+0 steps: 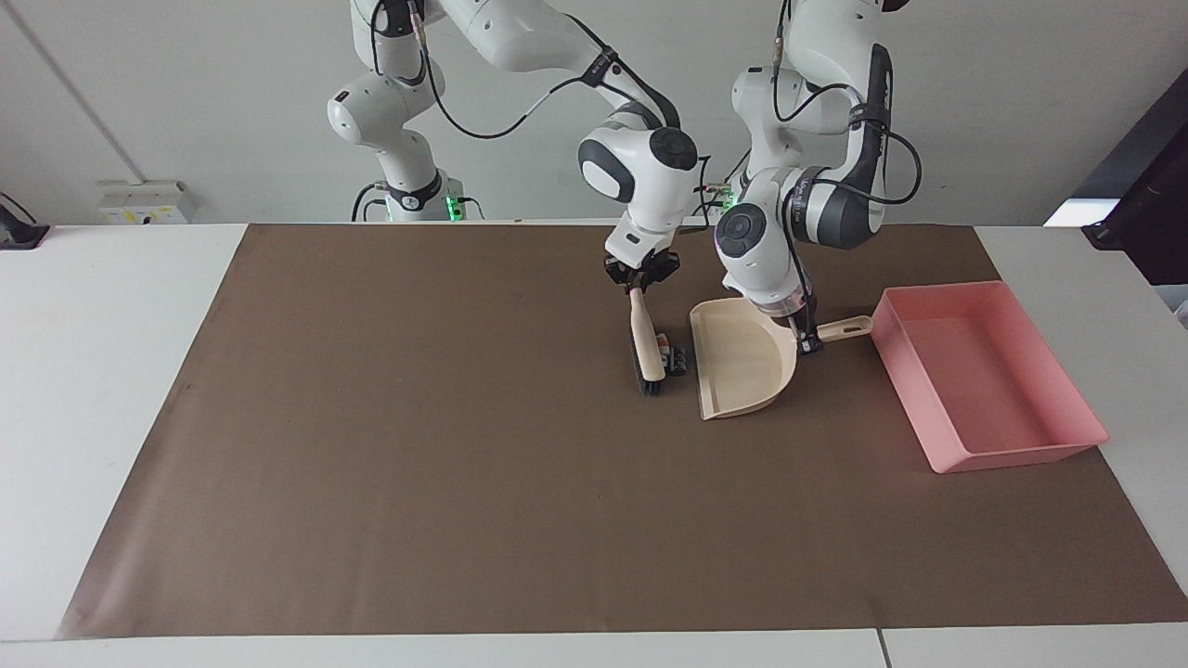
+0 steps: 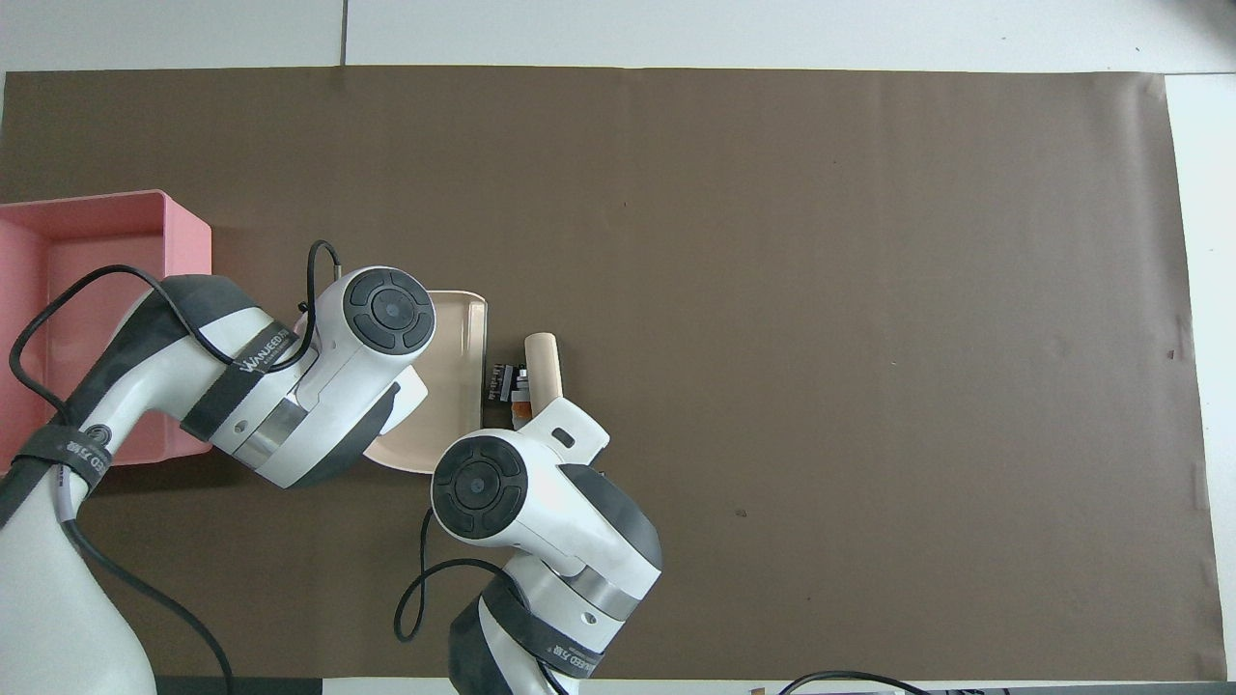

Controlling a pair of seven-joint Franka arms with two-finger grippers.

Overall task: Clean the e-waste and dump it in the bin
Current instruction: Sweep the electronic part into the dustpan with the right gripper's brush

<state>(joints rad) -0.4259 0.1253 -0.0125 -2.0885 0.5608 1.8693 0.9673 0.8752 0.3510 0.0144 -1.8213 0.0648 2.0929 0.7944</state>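
Note:
The e-waste (image 1: 672,355) (image 2: 510,383) lies as small bits on the brown mat, between a brush and a beige dustpan. My right gripper (image 1: 639,286) is shut on the handle of the wooden brush (image 1: 646,348) (image 2: 544,365), whose dark bristles touch the mat right beside the bits. The dustpan (image 1: 742,360) (image 2: 446,386) rests on the mat with its open edge toward the e-waste. My left gripper (image 1: 806,341) is shut on the dustpan's handle (image 1: 846,327). The pink bin (image 1: 989,375) (image 2: 87,290) sits toward the left arm's end of the table.
A brown mat (image 1: 464,482) covers most of the white table (image 1: 102,306). Both arms crowd the area around the dustpan in the overhead view, hiding both grippers there.

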